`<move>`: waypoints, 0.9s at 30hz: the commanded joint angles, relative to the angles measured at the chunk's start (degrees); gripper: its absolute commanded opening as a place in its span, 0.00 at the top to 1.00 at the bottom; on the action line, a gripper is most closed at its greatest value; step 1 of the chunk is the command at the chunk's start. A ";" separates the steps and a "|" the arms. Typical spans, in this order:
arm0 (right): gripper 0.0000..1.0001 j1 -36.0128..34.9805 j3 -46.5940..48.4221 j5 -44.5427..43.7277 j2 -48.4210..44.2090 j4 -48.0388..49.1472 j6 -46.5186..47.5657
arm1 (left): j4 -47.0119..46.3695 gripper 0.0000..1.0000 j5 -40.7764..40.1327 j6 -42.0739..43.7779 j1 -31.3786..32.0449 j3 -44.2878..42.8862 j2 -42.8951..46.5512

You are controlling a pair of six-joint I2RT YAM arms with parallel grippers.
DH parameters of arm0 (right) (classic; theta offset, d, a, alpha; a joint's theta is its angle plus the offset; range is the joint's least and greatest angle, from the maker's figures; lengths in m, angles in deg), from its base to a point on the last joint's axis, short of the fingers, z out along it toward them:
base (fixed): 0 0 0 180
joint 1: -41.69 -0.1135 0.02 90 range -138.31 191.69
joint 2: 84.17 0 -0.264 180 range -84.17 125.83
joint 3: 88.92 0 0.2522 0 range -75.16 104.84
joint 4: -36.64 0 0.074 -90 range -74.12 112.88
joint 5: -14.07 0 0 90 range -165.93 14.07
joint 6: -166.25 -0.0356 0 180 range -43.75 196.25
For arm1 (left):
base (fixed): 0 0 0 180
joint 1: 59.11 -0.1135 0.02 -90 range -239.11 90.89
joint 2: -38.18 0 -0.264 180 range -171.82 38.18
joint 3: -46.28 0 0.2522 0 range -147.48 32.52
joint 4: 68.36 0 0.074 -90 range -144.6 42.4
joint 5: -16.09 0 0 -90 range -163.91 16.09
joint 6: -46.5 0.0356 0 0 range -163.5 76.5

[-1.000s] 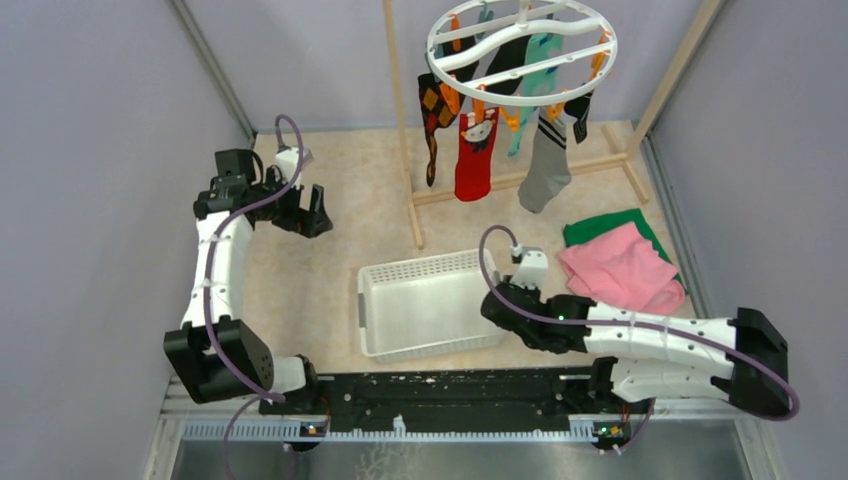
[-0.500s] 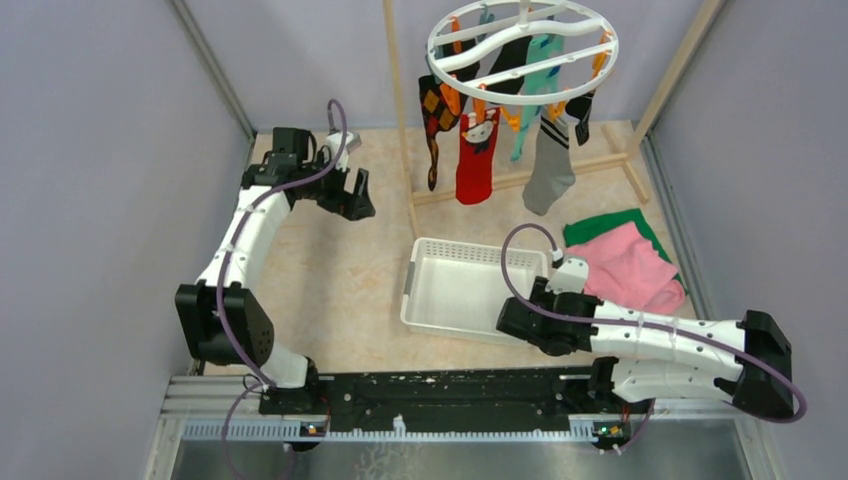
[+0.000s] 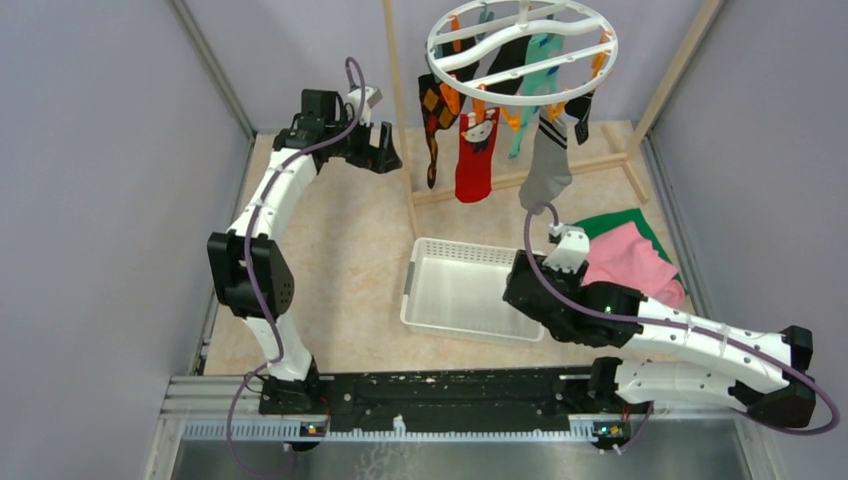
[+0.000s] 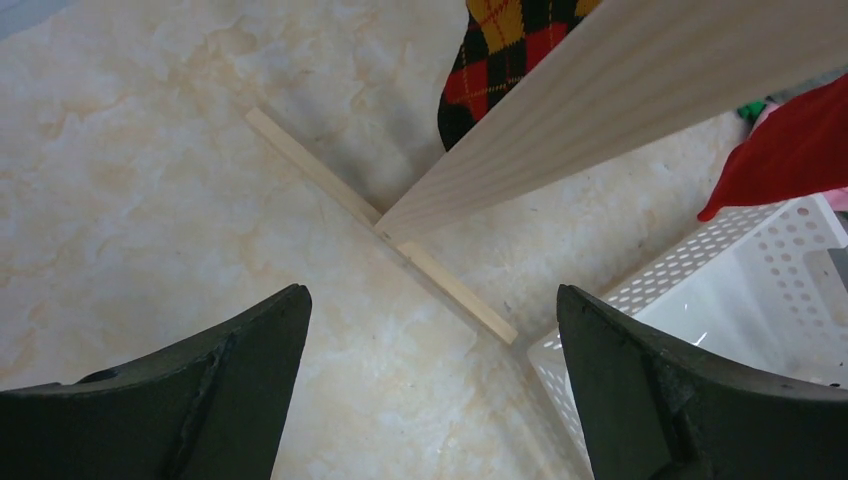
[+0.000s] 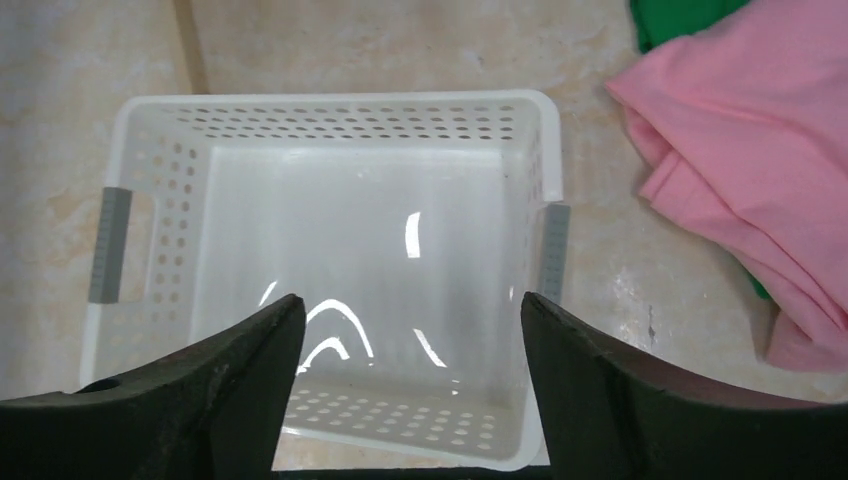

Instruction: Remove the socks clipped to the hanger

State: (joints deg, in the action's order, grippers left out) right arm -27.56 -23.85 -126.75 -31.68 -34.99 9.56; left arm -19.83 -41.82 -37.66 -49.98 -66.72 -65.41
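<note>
1. high at the far side of the table, the white round plastic hanger (image 3: pixel 432 48) hangs inside a light wooden rack. all the socks are still clipped under it: the black argyle sock (image 3: pixel 432 120) at the left, then the red sock (image 3: pixel 476 160), the teal sock (image 3: pixel 527 118) and the grey sock (image 3: pixel 547 175).
2. the left gripper (image 4: pixel 430 330) is spread wide with nothing in it, just beside the wooden post (image 4: pixel 620 90) and near the argyle toe. the right gripper (image 5: pixel 410 330) hangs over the white perforated plastic basket (image 5: pixel 330 100), fingers apart and empty.
3. risk: the post stands between the left gripper and the socks, so a straight reach may knock it and shake the whole rack.
4. risk: a hard pull on a sock may swing the hanger or lift its hook, because the clips grip the cloth.
5. risk: the basket is in front of the rack, not under the socks, so a freed sock may fall on the table.
6. around: the folded pink cloth (image 3: pixel 625 262) lies on a green cloth (image 3: pixel 610 222), to the right of the basket. the purple cable (image 3: pixel 540 206) of the right arm loops close under the grey toe and may catch it.
</note>
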 commanded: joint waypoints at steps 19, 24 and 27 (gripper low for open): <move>0.06 1.00 8.29 5.68 3.26 30.92 31.15 | -30.74 0.14 -2.93 -6.64 3.01 0.92 -2.96; 0.12 1.40 7.42 6.21 2.85 31.30 30.39 | -34.23 0.34 -6.02 -2.07 2.96 5.28 0.84; 0.12 1.53 6.44 6.81 2.04 31.37 29.83 | -38.35 0.37 -10.94 2.96 2.92 8.98 4.41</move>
State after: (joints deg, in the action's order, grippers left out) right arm -26.51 -17.62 -120.77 -28.29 -5.79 39.76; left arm -50.87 -45.40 -44.96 -46.62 -61.54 -67.18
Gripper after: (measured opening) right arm 0.880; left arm 0.655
